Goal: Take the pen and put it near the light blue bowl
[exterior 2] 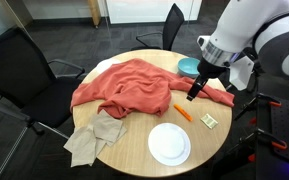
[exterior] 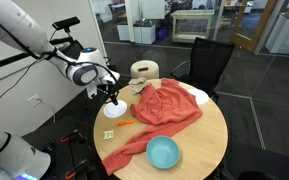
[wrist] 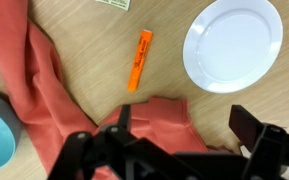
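Though nr cloth (wrist: 44, 95) edge, pen (wrist: 139, 60) on bare tbl (wrist: 94, 55).

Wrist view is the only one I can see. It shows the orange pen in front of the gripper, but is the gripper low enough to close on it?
Observer: Not yet. In an exterior view the gripper hangs in the air above the pen and does not touch it.
Operator: I see only one edge of the light blue bowl. Is something inside it?
Observer: No. In an exterior view the whole light blue bowl shows, and it is empty.
Operator: Is there free place beside it?
Observer: Yes. Bare table lies on the side away from the red cloth.
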{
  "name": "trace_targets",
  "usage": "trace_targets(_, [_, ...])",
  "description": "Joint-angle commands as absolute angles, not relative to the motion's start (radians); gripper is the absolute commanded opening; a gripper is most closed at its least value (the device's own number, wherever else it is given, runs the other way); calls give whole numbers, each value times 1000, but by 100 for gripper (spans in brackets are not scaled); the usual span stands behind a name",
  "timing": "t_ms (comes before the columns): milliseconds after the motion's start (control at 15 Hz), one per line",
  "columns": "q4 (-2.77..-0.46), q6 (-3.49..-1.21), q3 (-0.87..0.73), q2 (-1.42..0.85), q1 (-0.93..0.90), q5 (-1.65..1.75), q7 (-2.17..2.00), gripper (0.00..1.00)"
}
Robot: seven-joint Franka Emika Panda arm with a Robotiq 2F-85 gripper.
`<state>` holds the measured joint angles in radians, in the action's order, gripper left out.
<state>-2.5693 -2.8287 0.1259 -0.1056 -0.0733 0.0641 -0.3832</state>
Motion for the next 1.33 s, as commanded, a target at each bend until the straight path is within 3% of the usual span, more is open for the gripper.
trace_targets(0, [-2526, -2897, 86, -233, -99, 18, -399, 100])
trace_targets(1267, [-2342, -2947, -12, -575, -177, -161, -412, 100])
